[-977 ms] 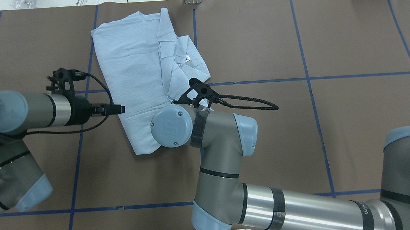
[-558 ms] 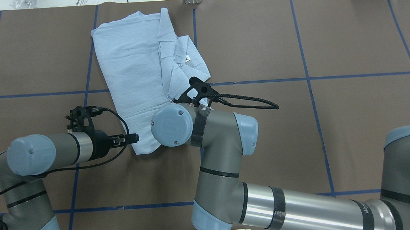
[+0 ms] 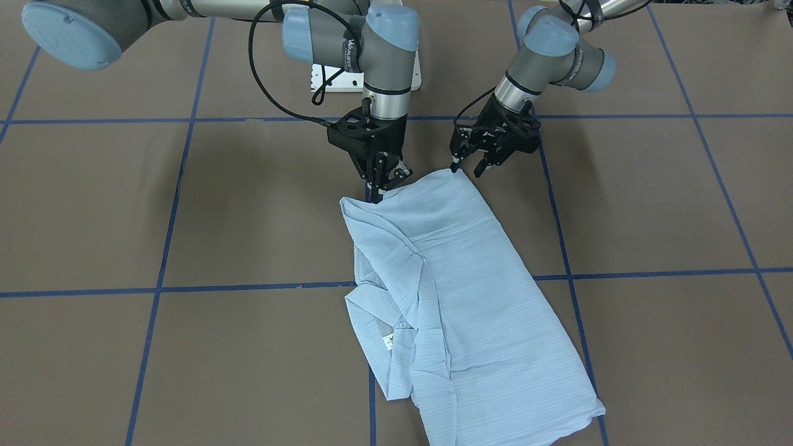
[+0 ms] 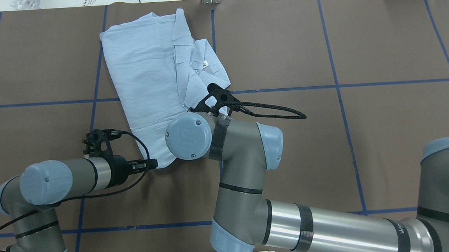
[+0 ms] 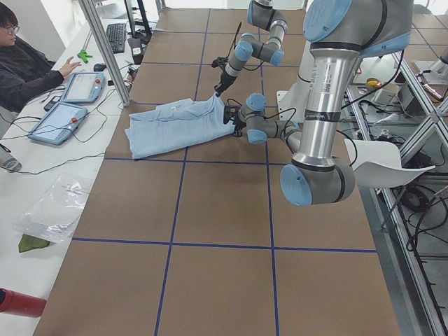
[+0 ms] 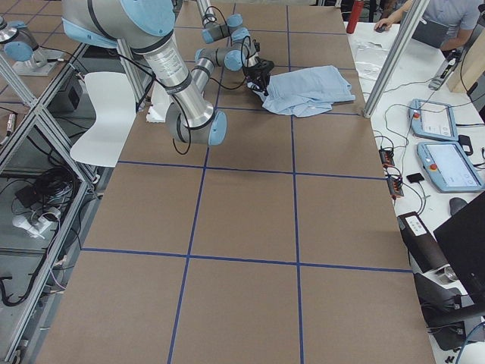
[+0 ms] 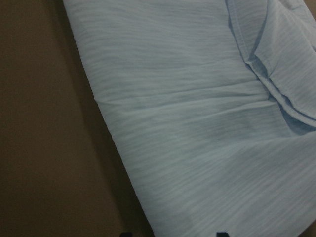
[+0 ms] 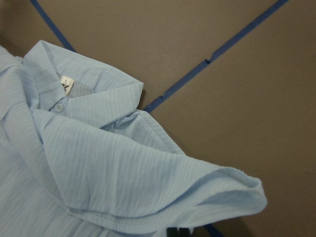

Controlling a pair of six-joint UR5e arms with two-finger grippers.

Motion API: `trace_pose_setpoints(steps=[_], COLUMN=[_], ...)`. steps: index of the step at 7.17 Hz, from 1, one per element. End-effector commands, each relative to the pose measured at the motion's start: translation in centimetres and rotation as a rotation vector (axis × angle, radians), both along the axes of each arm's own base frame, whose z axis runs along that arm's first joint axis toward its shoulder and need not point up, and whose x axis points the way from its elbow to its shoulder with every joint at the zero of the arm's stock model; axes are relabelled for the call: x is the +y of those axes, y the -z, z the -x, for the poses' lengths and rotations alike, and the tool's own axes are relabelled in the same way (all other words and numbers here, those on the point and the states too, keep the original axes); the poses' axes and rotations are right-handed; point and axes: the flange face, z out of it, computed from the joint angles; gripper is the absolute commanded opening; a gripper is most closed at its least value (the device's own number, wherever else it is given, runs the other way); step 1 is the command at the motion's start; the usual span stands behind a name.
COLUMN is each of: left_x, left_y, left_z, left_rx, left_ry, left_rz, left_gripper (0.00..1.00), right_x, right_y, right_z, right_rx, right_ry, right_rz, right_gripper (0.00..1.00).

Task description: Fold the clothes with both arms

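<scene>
The shirt (image 3: 471, 297) lies half folded on the table (image 3: 650, 204), stretching away in front of both pairs of jaws. The right gripper (image 3: 379, 184) pinches one hem corner between its jaws. The left gripper (image 3: 469, 166) has its jaws spread at the other corner, probably so that both ends can lift evenly.

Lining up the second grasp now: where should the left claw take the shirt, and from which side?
Probably the hem corner nearest the left claw, coming in low from the robot's left: it lies flat at the shirt's edge, lower than the right claw's corner.
</scene>
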Motion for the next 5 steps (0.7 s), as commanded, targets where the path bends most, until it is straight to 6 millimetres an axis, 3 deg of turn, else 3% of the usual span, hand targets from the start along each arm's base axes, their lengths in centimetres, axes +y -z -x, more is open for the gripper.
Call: trace_pose_setpoints(steps=[1,3,5], left_x=[0.11,-0.26,-0.25], left_y=[0.57,0.76,0.5], left_z=[-1.15,-1.88,-1.86], left_rx=[0.007,0.007,0.003], left_ry=[-0.008,-0.008,-0.008], left_rz=[-0.003,-0.002,-0.001], left_gripper=[0.54,0.47,0.0], right_x=[-0.04,0.07,0.08], right_y=[-0.08,-0.11,-0.22], right_z=[-0.07,-0.05,-0.04], right_rx=[-0.001,-0.002,-0.001], right_ry=[-0.002,0.001,0.002], right_rz=[0.001,-0.001,0.001], right_gripper=[0.0,0.0,0.0])
